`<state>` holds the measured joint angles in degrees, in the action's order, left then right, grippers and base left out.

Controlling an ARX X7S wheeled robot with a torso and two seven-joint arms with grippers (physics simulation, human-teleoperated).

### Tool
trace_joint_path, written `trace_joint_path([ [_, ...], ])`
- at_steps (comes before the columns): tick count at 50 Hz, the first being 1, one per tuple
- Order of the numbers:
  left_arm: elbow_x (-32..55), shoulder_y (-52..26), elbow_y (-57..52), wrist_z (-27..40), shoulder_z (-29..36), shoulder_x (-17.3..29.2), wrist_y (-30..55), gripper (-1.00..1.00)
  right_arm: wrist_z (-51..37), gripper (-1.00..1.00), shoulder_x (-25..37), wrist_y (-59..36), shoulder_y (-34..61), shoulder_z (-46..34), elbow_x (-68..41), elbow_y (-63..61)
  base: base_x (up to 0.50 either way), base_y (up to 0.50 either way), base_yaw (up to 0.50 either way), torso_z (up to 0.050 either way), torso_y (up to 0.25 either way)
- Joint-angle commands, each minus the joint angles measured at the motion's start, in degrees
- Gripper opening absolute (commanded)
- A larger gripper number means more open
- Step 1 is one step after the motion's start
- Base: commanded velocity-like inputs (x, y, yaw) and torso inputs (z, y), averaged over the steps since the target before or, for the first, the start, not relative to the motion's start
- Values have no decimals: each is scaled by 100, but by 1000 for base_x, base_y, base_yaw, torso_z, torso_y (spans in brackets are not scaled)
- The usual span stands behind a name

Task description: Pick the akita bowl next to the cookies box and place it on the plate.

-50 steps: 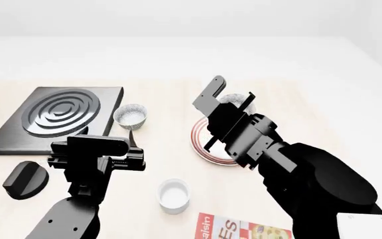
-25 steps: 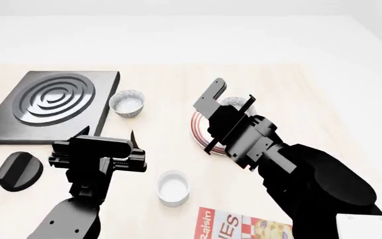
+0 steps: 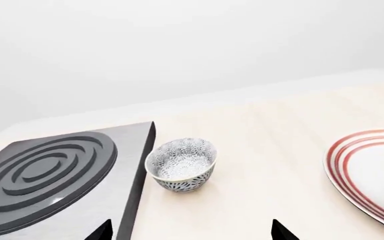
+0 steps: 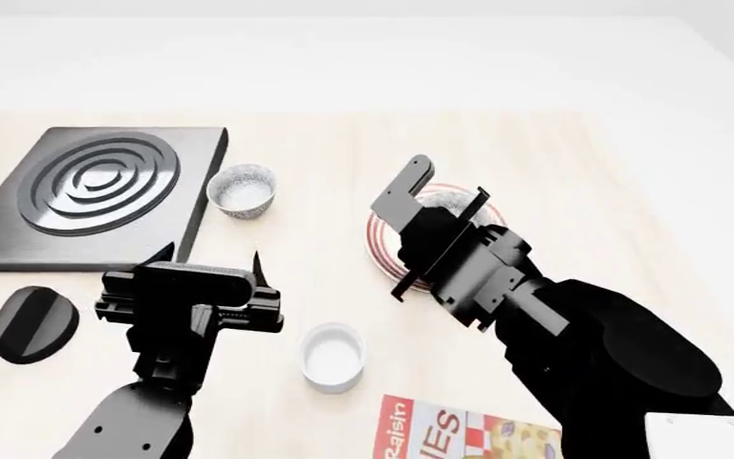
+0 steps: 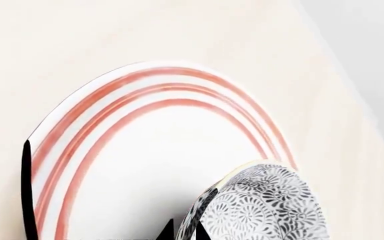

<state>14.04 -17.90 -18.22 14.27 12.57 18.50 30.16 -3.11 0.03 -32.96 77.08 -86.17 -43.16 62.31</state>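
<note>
Where pale wooden tabletop (image 4: pixel 558 163) meets blank white surroundings — black hob (image 4: pixel 93 191), plate (image 5: pixel 152 165)

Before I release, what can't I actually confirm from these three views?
- Whether the akita bowl touches the plate: the right wrist view's edge cuts off its base; the right tool blocks it in the head view.
- Right tool's grip: fingers barely visible.
- Cookies box: cropped by the head view's edge.

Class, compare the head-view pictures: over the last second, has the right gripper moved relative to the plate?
Yes, down toward the plate. The right gripper holds the akita bowl over the plate throughout; the stove shifts in frame because the camera moved.
</note>
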Motion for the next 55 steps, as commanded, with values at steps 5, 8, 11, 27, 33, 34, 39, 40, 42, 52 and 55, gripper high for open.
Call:
trace_joint_path([
  [5,58,23,47,-41,10,7,-121,100,-115,100,-3,-124,98,4,-53,48,0,0,0,0,0],
  [8,62,28,60,-42,18,5,-144,100,-93,100,-3,-91,110,21,-114,74,0,0,0,0,0],
  [11,58,23,94,-43,29,4,-164,100,-123,100,-3,-52,128,19,-168,99,0,0,0,0,0],
  [27,135,55,11,-107,50,76,-173,100,-60,100,-3,-23,140,10,-216,127,0,0,0,0,141],
  [33,145,24,-7,-93,60,84,-135,100,-7,100,-3,-12,148,12,-221,133,0,0,0,0,250],
  [34,140,20,-7,-92,67,87,-136,100,-4,100,-3,-12,156,18,-232,135,0,0,0,0,250],
  [39,145,11,6,-94,81,87,-149,100,39,100,-3,3,173,12,-239,134,0,0,0,0,250],
  [40,141,11,11,-92,85,89,-155,100,40,100,-3,3,176,15,-242,136,0,0,0,0,250],
  [42,147,12,11,-90,83,91,-155,100,37,100,-3,10,177,15,-241,139,0,0,0,0,250],
  [52,186,38,3,-82,67,101,-183,100,100,100,-3,81,295,54,-357,210,0,0,0,0,250],
  [55,230,27,-13,-2,-25,70,-150,100,420,100,-3,194,509,169,-748,398,0,0,0,0,172],
])
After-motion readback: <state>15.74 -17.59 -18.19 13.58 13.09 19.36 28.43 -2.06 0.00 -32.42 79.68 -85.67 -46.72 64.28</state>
